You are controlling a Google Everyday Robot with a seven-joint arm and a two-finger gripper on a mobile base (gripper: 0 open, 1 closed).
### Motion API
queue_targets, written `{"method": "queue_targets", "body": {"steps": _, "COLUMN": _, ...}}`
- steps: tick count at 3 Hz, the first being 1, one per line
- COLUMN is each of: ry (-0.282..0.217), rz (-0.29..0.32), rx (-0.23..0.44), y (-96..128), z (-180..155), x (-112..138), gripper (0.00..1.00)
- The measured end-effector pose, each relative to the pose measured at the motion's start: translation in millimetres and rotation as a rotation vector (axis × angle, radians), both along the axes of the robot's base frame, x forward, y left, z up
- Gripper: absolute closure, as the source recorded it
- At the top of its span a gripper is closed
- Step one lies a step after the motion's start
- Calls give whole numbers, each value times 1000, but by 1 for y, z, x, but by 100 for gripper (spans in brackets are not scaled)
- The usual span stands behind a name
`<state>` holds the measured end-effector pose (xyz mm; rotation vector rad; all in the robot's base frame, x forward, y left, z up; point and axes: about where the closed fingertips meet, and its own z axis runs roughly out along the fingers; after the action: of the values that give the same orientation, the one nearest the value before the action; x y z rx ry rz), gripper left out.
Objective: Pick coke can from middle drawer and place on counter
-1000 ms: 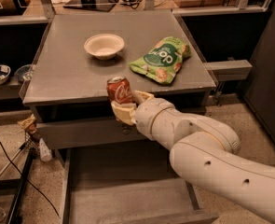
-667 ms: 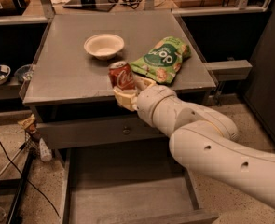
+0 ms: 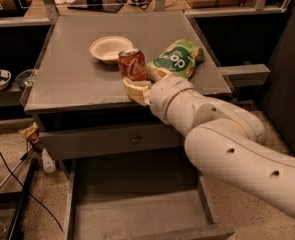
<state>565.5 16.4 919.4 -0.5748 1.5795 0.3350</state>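
The red coke can [image 3: 132,64] with white script and a silver top is held upright in my gripper [image 3: 138,80], just above the front part of the grey counter [image 3: 72,74]. The cream fingers [image 3: 136,90] are shut around the can's lower half. My white arm reaches in from the lower right. The middle drawer [image 3: 137,209] stands pulled out below, its flat grey floor bare.
A white bowl [image 3: 110,48] sits on the counter just behind the can. A green snack bag [image 3: 178,59] lies to the can's right. A closed drawer front with a round knob [image 3: 135,139] is under the counter. Cables and bowls lie at the left.
My gripper has carried the coke can up and back, from in front of the counter's edge to over the counter, near the bowl and snack bag.
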Motion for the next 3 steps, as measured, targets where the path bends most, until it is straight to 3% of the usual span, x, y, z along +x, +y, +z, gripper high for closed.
{"method": "queue_targets", "body": {"steps": 2, "ry": -16, "rz": 8, "rx": 32, "y": 12, "z": -7, "x": 11, "gripper": 100}}
{"method": "queue_targets", "body": {"steps": 3, "ry": -44, "rz": 35, "rx": 85, "y": 34, "z": -7, "x": 28, "gripper": 100}}
